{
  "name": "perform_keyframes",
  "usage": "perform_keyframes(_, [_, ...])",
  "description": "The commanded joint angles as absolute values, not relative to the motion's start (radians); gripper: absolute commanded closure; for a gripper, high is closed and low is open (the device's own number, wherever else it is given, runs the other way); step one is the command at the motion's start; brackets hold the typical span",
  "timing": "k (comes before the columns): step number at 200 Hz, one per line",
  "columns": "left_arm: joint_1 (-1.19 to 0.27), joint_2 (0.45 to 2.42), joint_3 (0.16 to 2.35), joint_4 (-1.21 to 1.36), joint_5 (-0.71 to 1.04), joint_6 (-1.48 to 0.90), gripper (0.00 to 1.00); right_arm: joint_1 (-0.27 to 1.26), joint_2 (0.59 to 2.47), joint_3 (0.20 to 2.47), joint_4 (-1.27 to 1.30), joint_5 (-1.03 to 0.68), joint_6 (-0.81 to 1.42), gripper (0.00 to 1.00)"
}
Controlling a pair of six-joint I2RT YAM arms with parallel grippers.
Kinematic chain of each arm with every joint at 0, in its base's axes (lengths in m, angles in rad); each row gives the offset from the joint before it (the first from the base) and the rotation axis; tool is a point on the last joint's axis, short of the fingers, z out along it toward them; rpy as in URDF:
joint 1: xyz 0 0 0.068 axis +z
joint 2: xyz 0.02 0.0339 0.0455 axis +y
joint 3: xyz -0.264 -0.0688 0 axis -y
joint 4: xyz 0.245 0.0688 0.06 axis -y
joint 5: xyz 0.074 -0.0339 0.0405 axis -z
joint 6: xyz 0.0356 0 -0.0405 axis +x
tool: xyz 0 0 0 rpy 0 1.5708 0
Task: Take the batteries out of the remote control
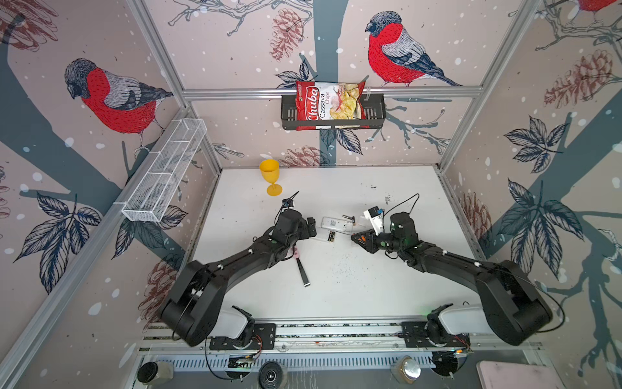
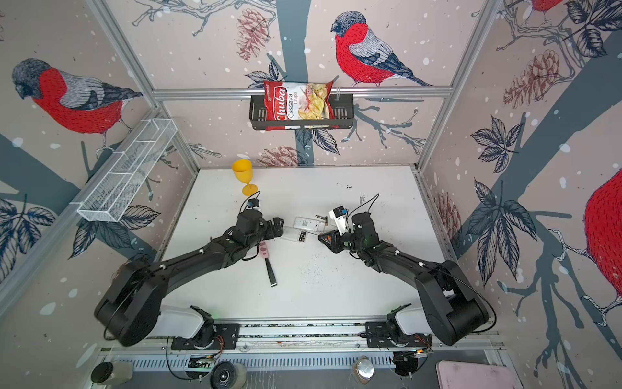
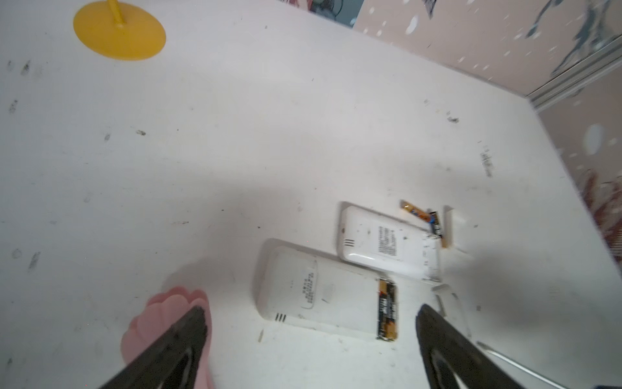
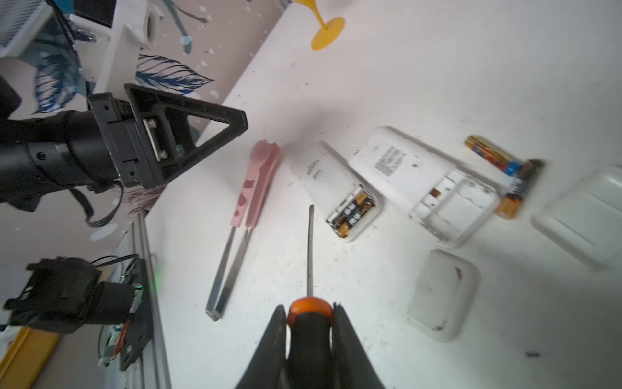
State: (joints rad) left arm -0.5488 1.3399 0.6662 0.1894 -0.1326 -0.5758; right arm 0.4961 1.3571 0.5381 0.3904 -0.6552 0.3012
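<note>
Batteries [image 4: 353, 212]: two seated in remote [image 4: 331, 182], mid-frame. Left gripper [image 3: 311, 311] wide, empty; right gripper [image 4: 309, 311] clamping screwdriver [image 4: 310, 242]. Risk: unheld remote may skid under prying.

Bright, soft shadows, blurred wrist views

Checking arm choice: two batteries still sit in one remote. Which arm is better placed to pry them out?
Right, probably: the right gripper is shut on the screwdriver, tip near those batteries. The left gripper is open, empty.
</note>
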Motion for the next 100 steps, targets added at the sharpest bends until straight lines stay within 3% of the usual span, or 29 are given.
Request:
perform_keyframes(1, [-0.545,1.243,0.612,0.297,-0.121,-0.600,0.04,0.499,1.333,0.533,0.517,-0.764,0.324,1.00])
perform_keyframes(64, [-0.527,1.280,0.639,0.207,-0.111,-0.559,0.07,0.596,1.374,0.727,0.082,-0.492,0.023,1.00])
perform_keyframes(100, [-0.497,1.329,0.644,0.208,-0.093,-0.560,0.08,0.631,1.460,0.867,-0.116,-0.432,-0.046,1.00])
